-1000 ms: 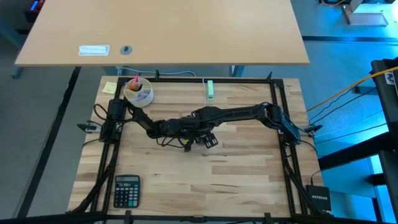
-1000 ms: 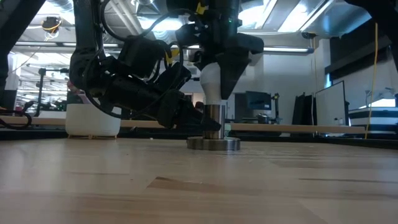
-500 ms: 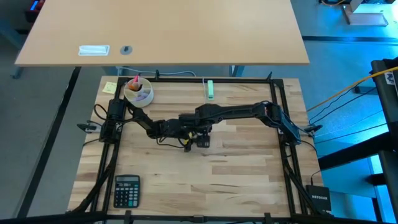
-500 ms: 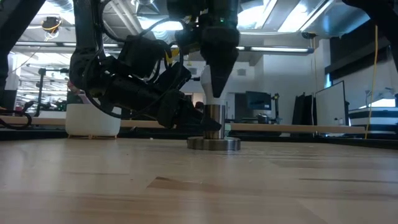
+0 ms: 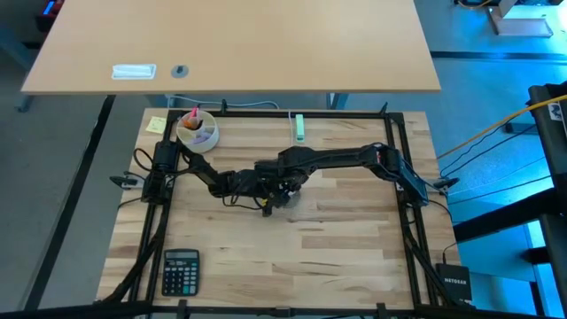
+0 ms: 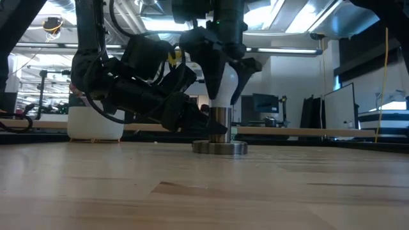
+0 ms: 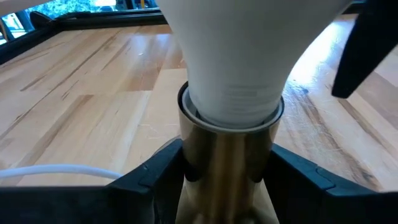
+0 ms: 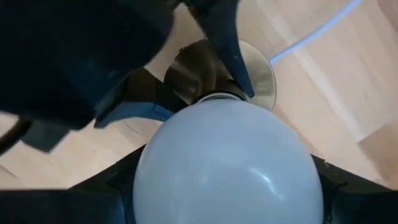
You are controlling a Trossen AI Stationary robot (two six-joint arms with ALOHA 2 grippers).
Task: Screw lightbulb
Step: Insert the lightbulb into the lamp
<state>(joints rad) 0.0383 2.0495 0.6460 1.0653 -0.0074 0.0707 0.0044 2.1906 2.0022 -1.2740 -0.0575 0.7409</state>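
The white lightbulb (image 6: 221, 82) stands upright with its neck in the metal socket's stem (image 6: 220, 124). The socket's round base (image 6: 220, 147) rests flat on the wooden table near its middle (image 5: 285, 197). My right gripper (image 6: 225, 69) comes down from above and is shut on the bulb (image 8: 227, 163). My left gripper (image 7: 227, 186) reaches in low from the table's left (image 5: 266, 186) and is shut on the stem. The bulb's screw base is hidden inside the stem. My left gripper pinches the socket's upright metal stem (image 7: 227, 158) between its two fingers (image 7: 155, 180), just below the rim. The fingers come in level from the table's left and lie across the stem. The socket stands upright, its base on the table. My right gripper holds the bulb's wide upper part (image 8: 155, 168) between its two fingers (image 6: 206, 59), one on each side. The fingers come from above, pointing down. The bulb stands upright with its neck (image 7: 233, 102) in the socket's stem.
A white cup (image 5: 197, 131) with pens stands at the far left, with a yellow note (image 5: 157, 124) beside it. A pale green plug block (image 5: 300, 128) lies at the far edge. A calculator (image 5: 181, 270) lies at the near left. The thin white cord (image 7: 50, 171) trails from the socket.
My right gripper has turned about the bulb's upright axis while staying above the socket; in the low view its fingers were edge-on half a second ago and now stand on either side of the bulb. The bulb and the socket have stayed upright in place.
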